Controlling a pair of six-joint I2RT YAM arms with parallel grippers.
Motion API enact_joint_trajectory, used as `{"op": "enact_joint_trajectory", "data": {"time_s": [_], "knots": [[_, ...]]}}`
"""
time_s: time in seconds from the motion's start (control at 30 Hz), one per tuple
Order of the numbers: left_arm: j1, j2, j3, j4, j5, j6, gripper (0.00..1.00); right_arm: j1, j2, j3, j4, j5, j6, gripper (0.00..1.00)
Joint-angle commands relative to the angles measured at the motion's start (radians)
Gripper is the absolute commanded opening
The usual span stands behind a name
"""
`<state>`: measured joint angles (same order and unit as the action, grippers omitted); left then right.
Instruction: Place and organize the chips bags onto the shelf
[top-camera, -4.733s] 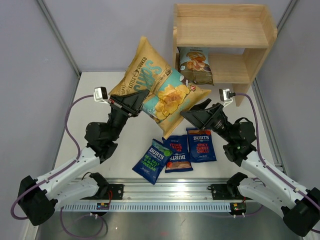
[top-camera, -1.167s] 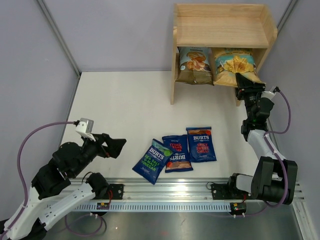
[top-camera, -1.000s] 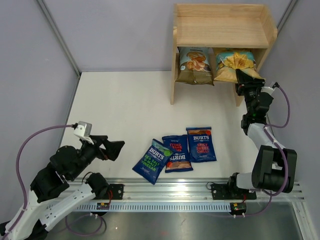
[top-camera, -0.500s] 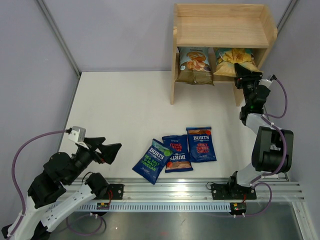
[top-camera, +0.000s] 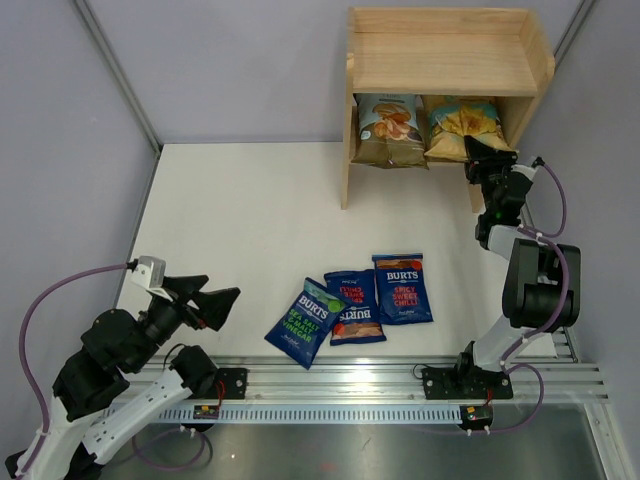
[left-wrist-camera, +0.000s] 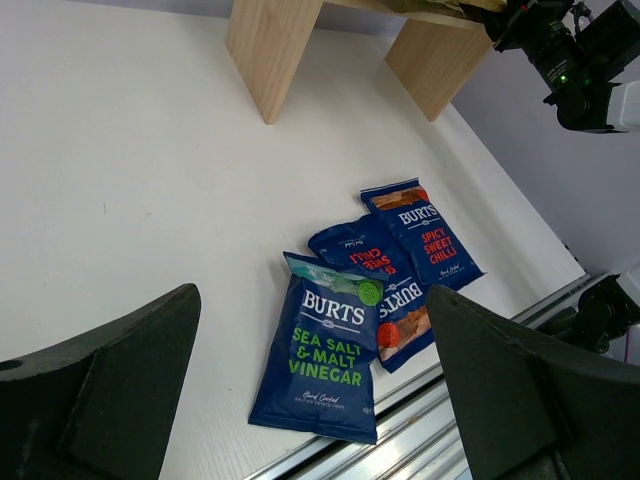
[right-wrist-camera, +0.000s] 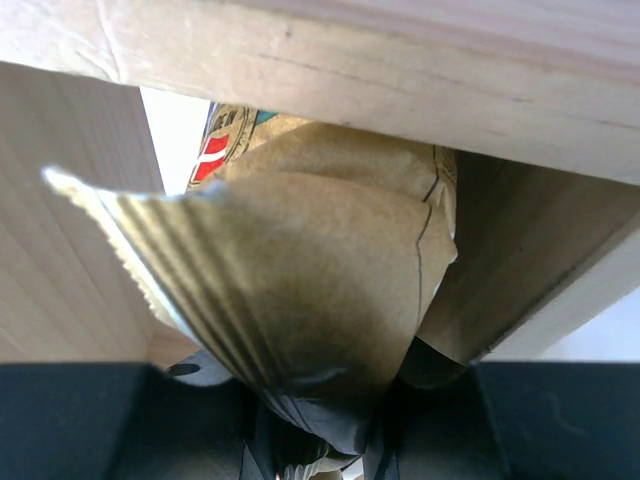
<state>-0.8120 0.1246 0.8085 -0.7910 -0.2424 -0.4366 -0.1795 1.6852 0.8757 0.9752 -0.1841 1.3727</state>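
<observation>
White tabletop, grey walls: two of five bags shelved, three left.
Your light-blue-and-olive bag and tan-and-teal bag stand side by side on the shelf lower tier. Right fingers pinch the tan-and-teal bag's crimped edge, so it's placed but not released. Left fingers are spread wide, holding nothing, near the three BURTS bags lying overlapped on the tabletop. Top tier holds nothing; probably where you'll want those.
</observation>
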Motion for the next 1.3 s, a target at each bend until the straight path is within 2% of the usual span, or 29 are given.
{"op": "enact_joint_trajectory", "data": {"time_s": [0.0,0.2,0.3,0.33,0.43,0.47,0.63,0.73,0.77,1.0,1.27], "knots": [[0.002,-0.014,0.0,0.047,0.011,0.021,0.99,-0.009,-0.024,0.013,0.082,0.075,-0.029,0.2],[0.002,-0.016,-0.003,0.049,0.014,0.022,0.99,-0.009,-0.041,-0.029,0.074,0.074,-0.049,0.31],[0.002,-0.016,-0.002,0.049,0.015,0.024,0.99,-0.008,-0.053,-0.029,0.036,0.048,-0.072,0.41],[0.002,-0.019,-0.002,0.049,0.015,0.022,0.99,-0.009,-0.056,-0.029,0.02,0.041,-0.073,0.48],[0.002,-0.023,-0.002,0.049,0.015,0.024,0.99,-0.009,-0.074,-0.021,-0.035,0.02,-0.102,0.56],[0.002,-0.026,-0.003,0.049,0.015,0.024,0.99,-0.009,-0.079,-0.023,-0.044,0.02,-0.112,0.62],[0.002,-0.033,-0.003,0.05,0.015,0.022,0.99,-0.011,-0.12,-0.027,-0.128,0.015,-0.139,0.74],[0.002,-0.033,-0.003,0.05,0.015,0.024,0.99,-0.011,-0.153,-0.023,-0.202,0.012,-0.152,0.9],[0.002,-0.033,-0.003,0.05,0.015,0.022,0.99,-0.011,-0.16,-0.02,-0.223,0.012,-0.156,0.99],[0.002,-0.031,-0.002,0.045,0.005,0.021,0.99,-0.011,-0.243,-0.017,-0.416,0.035,-0.184,0.99],[0.002,-0.006,0.009,0.022,-0.078,-0.013,0.99,-0.011,-0.37,-0.043,-0.592,0.092,-0.199,1.0]]}}
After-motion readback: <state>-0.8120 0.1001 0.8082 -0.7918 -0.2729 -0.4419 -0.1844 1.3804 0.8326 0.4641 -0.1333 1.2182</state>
